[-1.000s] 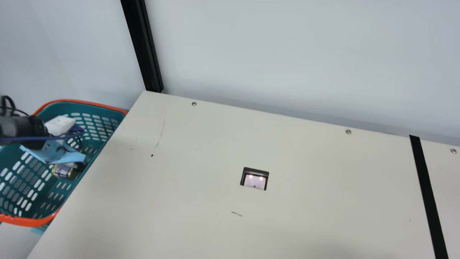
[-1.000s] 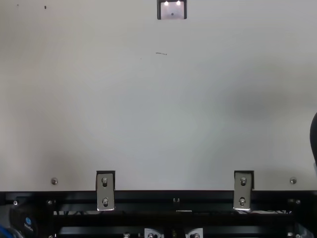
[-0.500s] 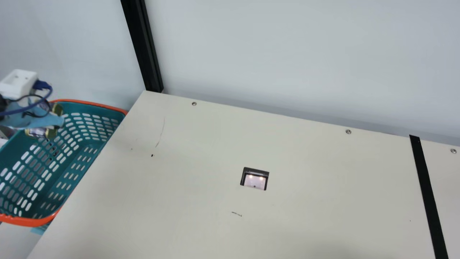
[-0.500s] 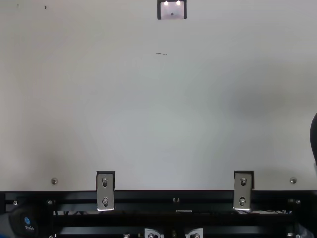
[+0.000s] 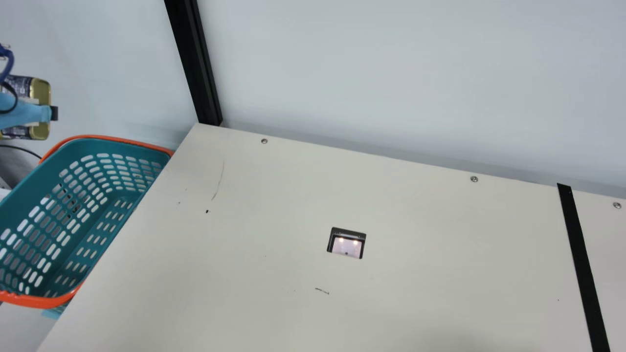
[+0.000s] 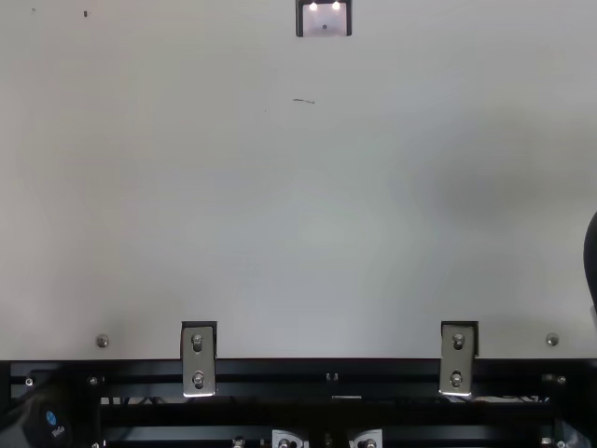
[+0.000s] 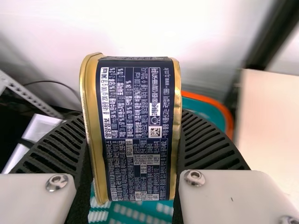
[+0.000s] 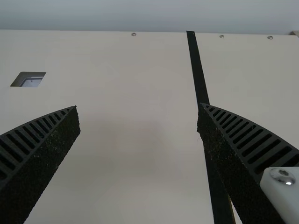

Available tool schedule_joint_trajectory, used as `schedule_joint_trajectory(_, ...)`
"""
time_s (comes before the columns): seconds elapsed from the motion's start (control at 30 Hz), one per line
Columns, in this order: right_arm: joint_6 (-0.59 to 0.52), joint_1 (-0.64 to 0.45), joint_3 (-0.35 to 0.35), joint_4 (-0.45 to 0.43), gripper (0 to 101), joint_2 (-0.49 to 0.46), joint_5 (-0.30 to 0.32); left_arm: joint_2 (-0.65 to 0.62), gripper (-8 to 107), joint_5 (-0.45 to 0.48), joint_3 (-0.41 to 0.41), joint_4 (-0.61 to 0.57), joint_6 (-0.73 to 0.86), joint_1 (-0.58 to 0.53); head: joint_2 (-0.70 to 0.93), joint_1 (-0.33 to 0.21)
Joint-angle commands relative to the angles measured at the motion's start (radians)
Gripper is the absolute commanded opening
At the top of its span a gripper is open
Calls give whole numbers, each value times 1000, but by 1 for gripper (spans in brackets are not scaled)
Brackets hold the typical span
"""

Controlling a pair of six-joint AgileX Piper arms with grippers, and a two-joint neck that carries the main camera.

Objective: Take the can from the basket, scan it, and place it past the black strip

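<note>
At the main view's far left edge, my left gripper point(image 5: 29, 113) holds the gold-rimmed, dark blue can point(image 5: 40, 91) in the air above and behind the teal basket point(image 5: 93, 146). In the left wrist view, the can point(image 7: 135, 130) is clamped between both ribbed fingers of my left gripper point(image 7: 133, 140), its printed label facing the camera. My right gripper point(image 8: 138, 107) stands open with nothing between its fingers, over the table near the black strip point(image 8: 198, 70). The scanner window point(image 5: 346, 243) is set in the middle of the table.
The basket's orange rim point(image 5: 44, 300) adjoins the left edge of the cream table point(image 5: 254, 220). A black post point(image 5: 193, 63) rises at the table's back left corner, before a pale wall point(image 5: 391, 73). The black strip point(image 5: 582, 264) crosses the table's right side.
My left gripper has risen out of the basket with the can, moving up and to the left in the main view. The basket and the table stay as they were.
</note>
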Motion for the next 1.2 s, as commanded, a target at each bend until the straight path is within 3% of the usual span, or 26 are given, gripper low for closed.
schedule_joint_trajectory(0.0,0,0,0,0,101,0,0,-90,10,78,15,-30,-4,-12,14,-31)
schedule_joint_trajectory(0.47,0,0,0,0,101,0,0,-392,10,482,133,-126,-60,-145,14,-31)
schedule_joint_trajectory(0.57,0,0,0,0,101,0,0,-462,10,486,164,-94,-58,-186,14,-31)
schedule_joint_trajectory(0.6,0,0,0,0,101,0,0,-415,10,472,151,-116,-61,-166,14,-31)
schedule_joint_trajectory(0.7,0,0,0,0,101,0,0,-461,10,498,164,-95,-61,-185,14,-31)
schedule_joint_trajectory(1.17,0,0,0,0,101,0,0,-454,10,503,159,-80,-74,-214,14,-31)
